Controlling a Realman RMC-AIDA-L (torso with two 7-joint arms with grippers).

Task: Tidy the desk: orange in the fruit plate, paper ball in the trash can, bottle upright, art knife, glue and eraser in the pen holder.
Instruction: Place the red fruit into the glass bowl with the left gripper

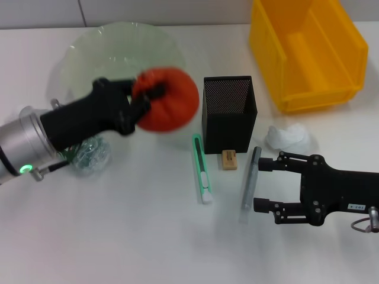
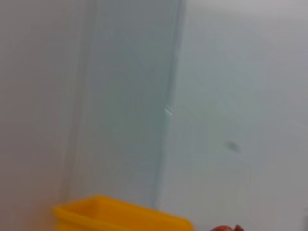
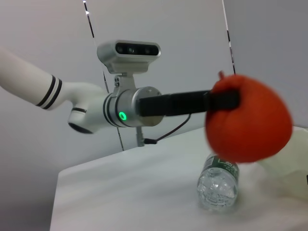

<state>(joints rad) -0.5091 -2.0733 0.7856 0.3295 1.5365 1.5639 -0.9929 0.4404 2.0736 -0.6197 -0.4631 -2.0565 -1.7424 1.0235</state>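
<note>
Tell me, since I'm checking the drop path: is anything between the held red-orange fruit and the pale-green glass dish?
Nothing visible. The left gripper holds the red-orange round orange in the air at the near rim of the translucent pale-green glass fruit plate, whose visible surface looks bare.

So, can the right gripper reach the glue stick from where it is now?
Probably yes. The right gripper is open and empty right beside the glue stick, which lies flat on the desk with nothing between them.
</note>
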